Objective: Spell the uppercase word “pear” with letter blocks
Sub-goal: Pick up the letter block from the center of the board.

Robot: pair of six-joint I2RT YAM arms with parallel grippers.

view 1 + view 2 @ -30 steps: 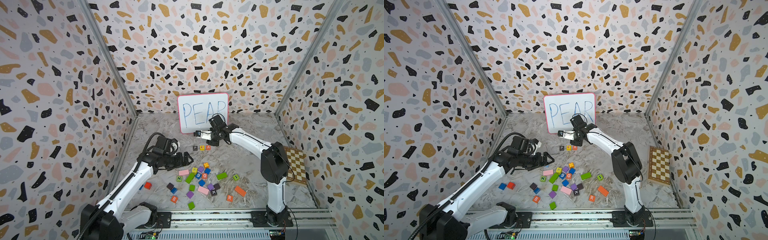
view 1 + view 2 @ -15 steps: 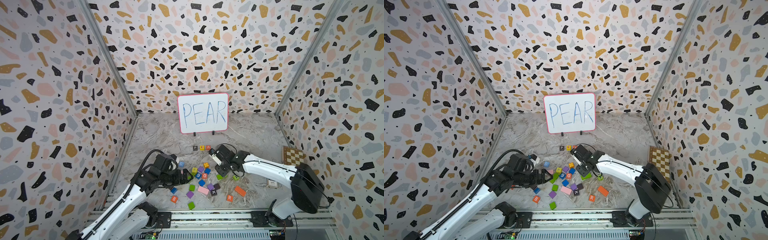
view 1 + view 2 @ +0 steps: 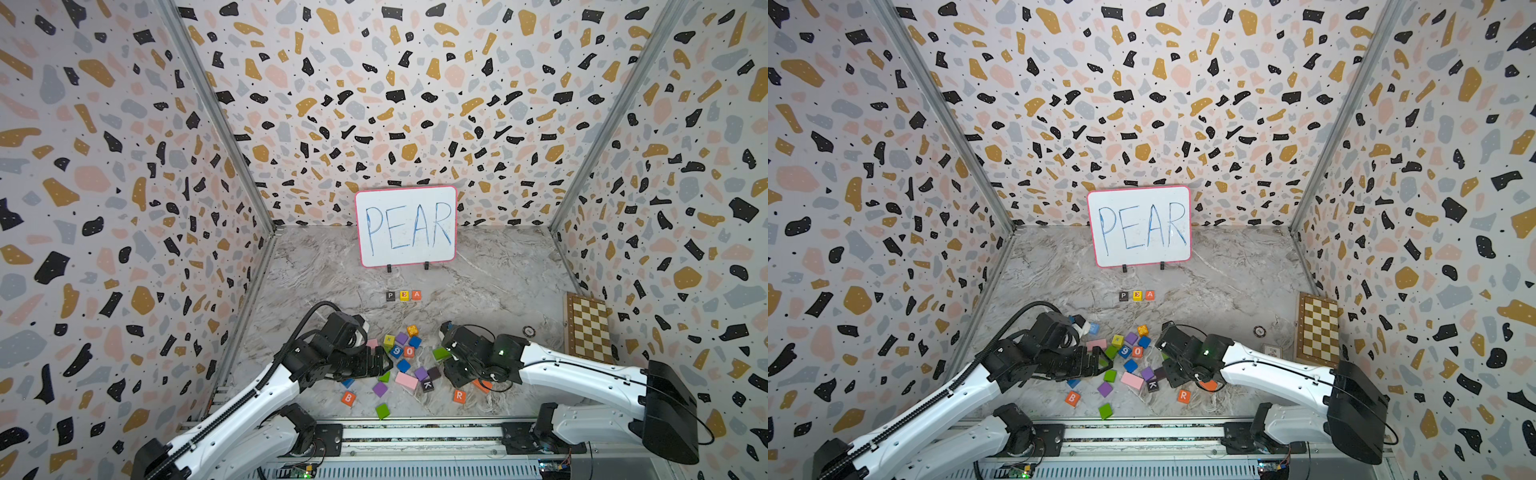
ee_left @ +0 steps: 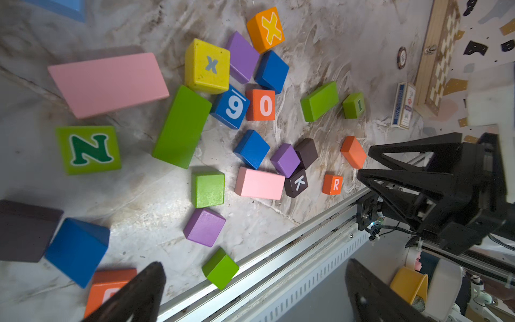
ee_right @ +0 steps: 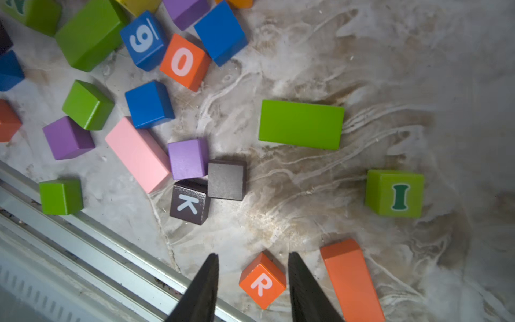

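We see a whiteboard [image 3: 406,226] marked PEAR at the back, a chessboard [image 3: 588,328] to the side, 1 orange B cube [image 3: 348,398] and 1 dark K cube [image 3: 427,385].

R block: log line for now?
row: P E A placed | R block: loose | right gripper: open, aimed at it | left gripper: open

PEAR (blue marker) fills the whiteboard [image 3: 406,226]; single letters mark the P block [image 3: 390,296], E block [image 3: 404,295], A block [image 3: 416,295], R block [image 5: 262,281].

Three letter cubes [image 3: 404,295] in a row (P [image 3: 1123,296], E [image 3: 1137,295], A [image 3: 1150,295]), one R cube [image 3: 459,396], one whiteboard [image 3: 406,226], one chessboard [image 3: 588,328]
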